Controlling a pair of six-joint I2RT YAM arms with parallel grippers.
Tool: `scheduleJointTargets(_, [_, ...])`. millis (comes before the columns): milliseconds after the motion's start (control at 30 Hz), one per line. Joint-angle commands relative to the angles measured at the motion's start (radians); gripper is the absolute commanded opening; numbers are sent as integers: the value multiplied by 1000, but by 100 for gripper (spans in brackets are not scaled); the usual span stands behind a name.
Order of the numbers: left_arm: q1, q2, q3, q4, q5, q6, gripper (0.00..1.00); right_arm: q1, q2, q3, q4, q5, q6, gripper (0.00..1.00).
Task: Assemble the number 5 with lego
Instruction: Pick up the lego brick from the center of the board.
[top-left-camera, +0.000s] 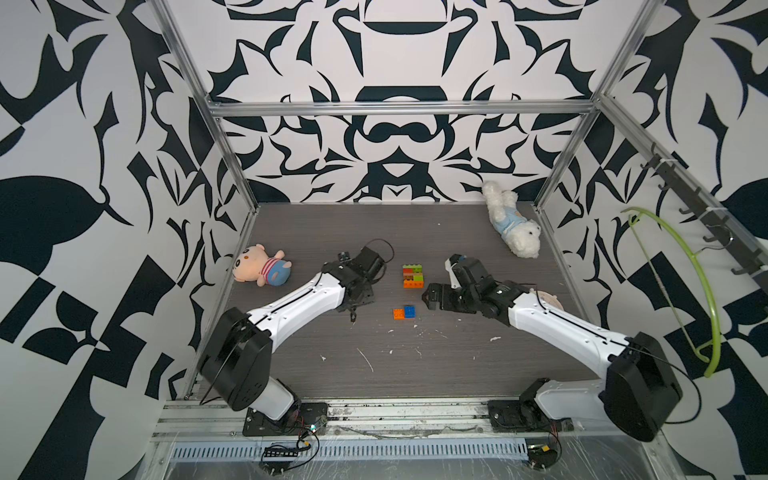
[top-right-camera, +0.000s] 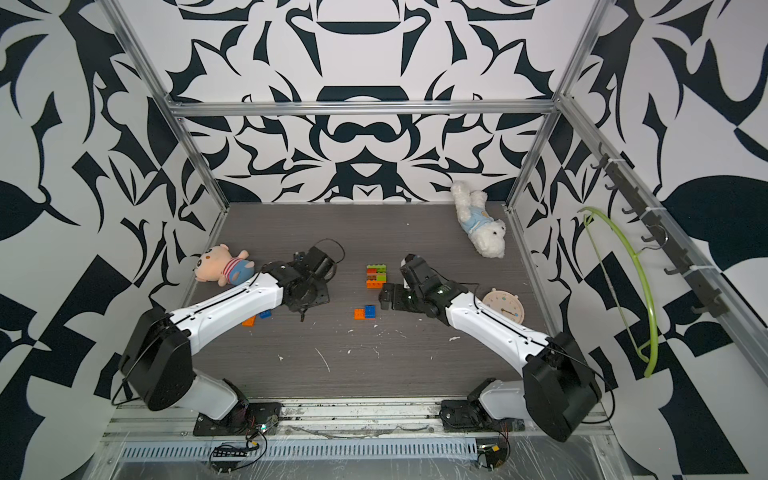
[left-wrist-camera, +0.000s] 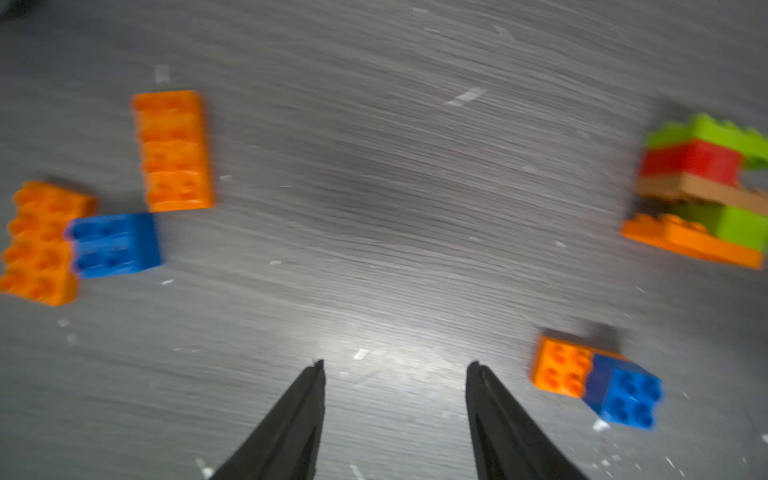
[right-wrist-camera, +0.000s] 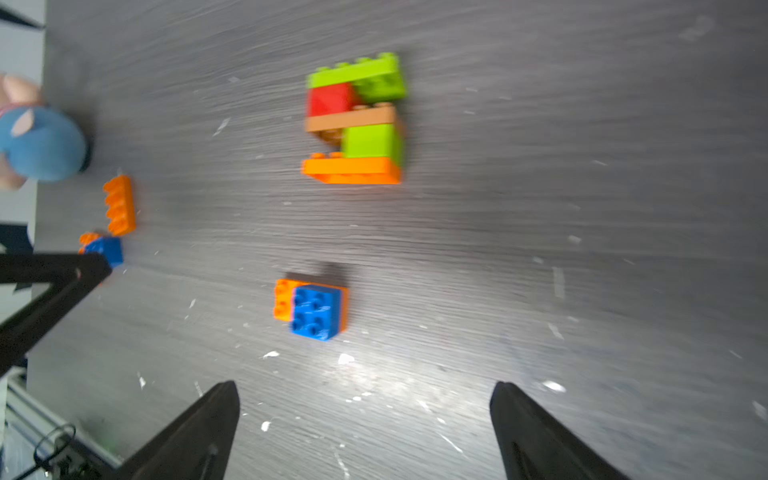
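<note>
The lego figure (top-left-camera: 413, 276) lies mid-table between the arms and already reads as a 5, with a blue-on-orange pair (top-left-camera: 404, 312) just in front of it. Both pincers are released and empty: the left gripper (left-wrist-camera: 395, 365) partly spread, the right gripper (right-wrist-camera: 365, 386) wide. The risk is a careless sweep, which could knock the figure or scatter the loose orange brick (left-wrist-camera: 172, 149) by the left arm. The pig plush (top-left-camera: 259, 266), dog plush (top-left-camera: 513, 224) and round clock-like toy (top-right-camera: 503, 306) sit aside, so nothing blocks the bricks.

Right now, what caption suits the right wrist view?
Right gripper open over the table, facing a stacked brick figure and a blue-and-orange pair.
</note>
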Motion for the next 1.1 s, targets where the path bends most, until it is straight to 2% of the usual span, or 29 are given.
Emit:
scheduleJointTargets(0, [117,-83,-84,40,57,32,63,72,50,88,8,43,-56,100])
scheduleJointTargets(133, [292,-87,-114,80,162,124,65,149,128,168,-3,46,-85,100])
scheduleJointTargets(300, [427,22,-44,49,219,216,66,226,196,241,-14,42,-116,100])
scheduleJointTargets(500, [475,131,8,65,258,271,66,275,244,279,-7,22,-124,100])
scheduleJointTargets(667, [494,209,75,46,188,353,62,292,283,314,-23,16,-126,100])
scheduleJointTargets(767, [510,245,103,64,269,420,62,295,301,325,-26,12,-122,100])
scheduleJointTargets(1067, [514,350,181,-6,236,426,61,302,327,348,-26,2,-116,99])
